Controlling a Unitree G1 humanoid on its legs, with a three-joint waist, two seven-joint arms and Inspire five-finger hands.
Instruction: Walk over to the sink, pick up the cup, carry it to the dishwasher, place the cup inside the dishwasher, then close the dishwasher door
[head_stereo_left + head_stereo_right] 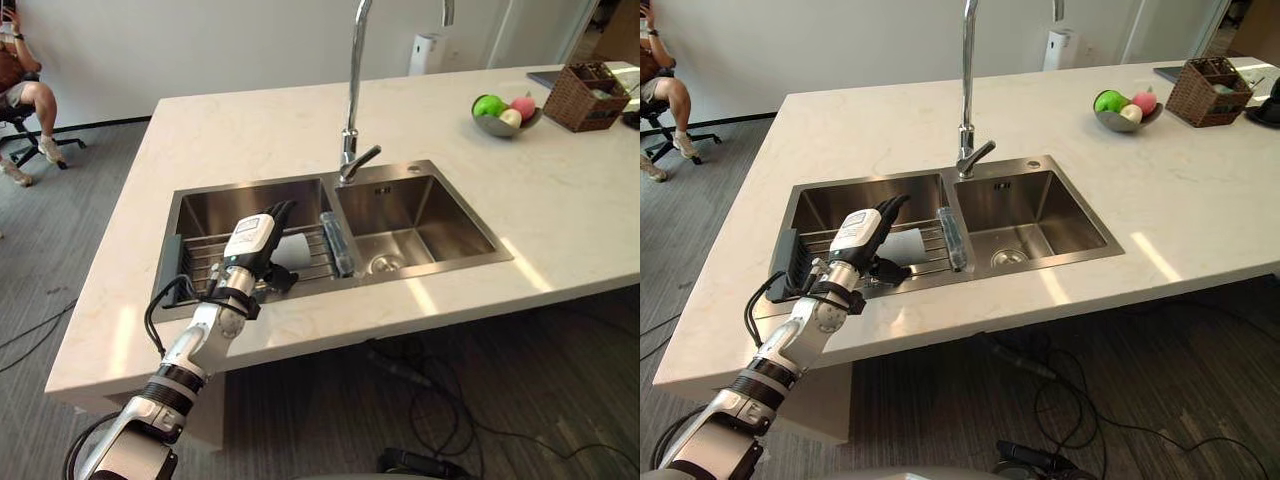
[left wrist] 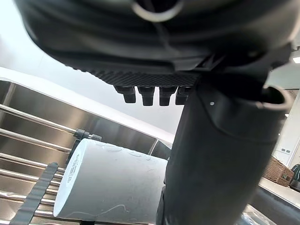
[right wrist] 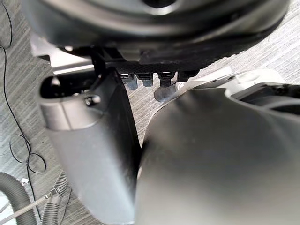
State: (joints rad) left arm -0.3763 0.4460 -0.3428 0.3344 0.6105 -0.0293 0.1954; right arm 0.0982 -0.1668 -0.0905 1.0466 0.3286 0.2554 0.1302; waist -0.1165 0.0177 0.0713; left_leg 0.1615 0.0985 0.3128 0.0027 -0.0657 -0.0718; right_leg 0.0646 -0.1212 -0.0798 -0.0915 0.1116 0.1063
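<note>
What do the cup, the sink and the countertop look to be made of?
The cup looks like matte white paper or plastic: dull, opaque wall, no glaze shine; which one I cannot tell. The sink is brushed stainless steel, grey with soft reflections. The countertop looks like polished cream stone or a stone-look slab, with faint veins and bright glare.

A pale stone countertop (image 1: 250, 130) is seen with a double steel sink (image 1: 420, 172) sunk into it. The left hand (image 1: 252, 243) is held over the left basin, where a wire rack (image 1: 203, 256) is laid across and a white cup (image 1: 295, 250) is left on its side on the rack, just right of the hand. A tall faucet (image 1: 352, 100) is mounted just beyond the hand, while a fruit bowl (image 1: 492, 126) and a wicker basket (image 1: 575, 105) are parked well off to its right, near each other.
</note>
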